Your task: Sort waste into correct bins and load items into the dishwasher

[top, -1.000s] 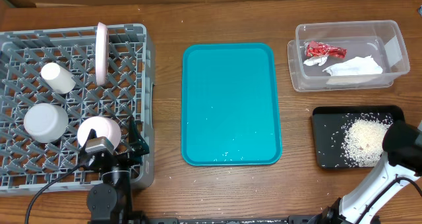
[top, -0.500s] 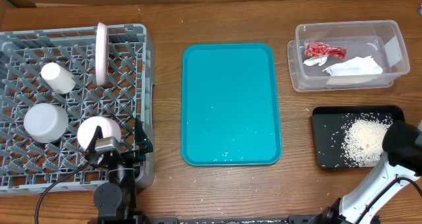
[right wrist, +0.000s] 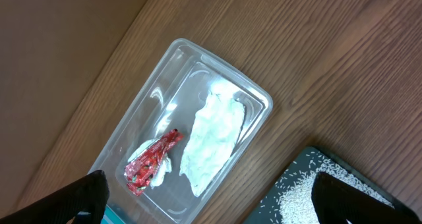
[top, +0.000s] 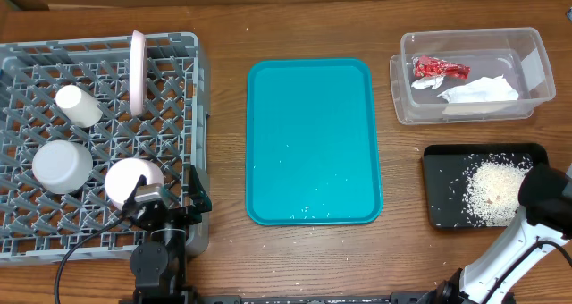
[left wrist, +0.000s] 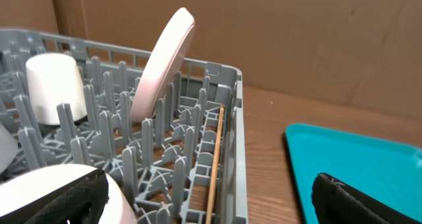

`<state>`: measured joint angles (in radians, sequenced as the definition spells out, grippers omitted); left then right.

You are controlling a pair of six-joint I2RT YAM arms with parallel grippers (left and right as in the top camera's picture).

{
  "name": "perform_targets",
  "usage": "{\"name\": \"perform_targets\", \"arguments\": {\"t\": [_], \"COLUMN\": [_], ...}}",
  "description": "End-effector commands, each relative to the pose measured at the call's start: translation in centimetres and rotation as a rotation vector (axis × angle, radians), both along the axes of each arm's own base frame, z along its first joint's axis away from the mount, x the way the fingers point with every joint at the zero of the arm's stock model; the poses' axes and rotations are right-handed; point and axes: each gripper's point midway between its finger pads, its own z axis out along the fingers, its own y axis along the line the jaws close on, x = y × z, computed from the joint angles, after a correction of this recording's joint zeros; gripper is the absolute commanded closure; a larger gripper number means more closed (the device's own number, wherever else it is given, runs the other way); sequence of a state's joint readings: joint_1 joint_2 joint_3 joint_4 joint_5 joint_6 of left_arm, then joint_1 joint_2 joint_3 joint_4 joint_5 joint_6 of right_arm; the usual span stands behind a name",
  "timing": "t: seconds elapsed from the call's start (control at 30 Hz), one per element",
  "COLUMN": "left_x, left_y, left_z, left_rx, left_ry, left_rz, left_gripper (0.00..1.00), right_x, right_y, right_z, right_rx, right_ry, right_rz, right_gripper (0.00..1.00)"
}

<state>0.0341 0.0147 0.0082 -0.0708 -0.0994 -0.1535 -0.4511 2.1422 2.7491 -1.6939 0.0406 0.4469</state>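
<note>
Overhead: I'm seeing plate [top: 138, 71] standing on edge in grey rack [top: 202, 116].
Left gripper [left wrist: 211, 204]: jaws sitting wide apart, holding nothing.
Right gripper [right wrist: 217, 204]: likewise wide, empty.

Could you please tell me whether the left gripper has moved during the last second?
Yes. The left gripper has drifted slightly sideways toward the teal tray, ending closer to the right wall of the grey rack.

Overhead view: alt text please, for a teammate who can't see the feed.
A grey dish rack at left holds a plate on edge, a cup and two bowls; a teal tray sits centre. At right, a clear tub holds a red wrapper and white napkin, and a black tray holds rice.
</note>
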Motion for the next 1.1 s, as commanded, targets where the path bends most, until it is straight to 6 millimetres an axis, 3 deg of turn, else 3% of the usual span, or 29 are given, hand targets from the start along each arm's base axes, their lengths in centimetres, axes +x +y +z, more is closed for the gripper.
{"name": "perform_targets", "arguments": {"t": [0.0,1.07], "left_x": [0.01,0.01], "left_y": [-0.42,-0.41], "left_z": [0.02,0.09], "left_rx": [0.168,0.192], "left_ry": [0.015,0.016], "left_rz": [-0.037,-0.037], "left_gripper": [0.00,0.00], "right_x": [-0.29,-0.29], "right_y": [0.04,0.04], "right_z": [1.47,1.47], "right_rx": [-0.022,-0.022], "right_ry": [-0.037,-0.037], "right_rz": [0.000,0.000], "right_gripper": [0.00,0.00]}}
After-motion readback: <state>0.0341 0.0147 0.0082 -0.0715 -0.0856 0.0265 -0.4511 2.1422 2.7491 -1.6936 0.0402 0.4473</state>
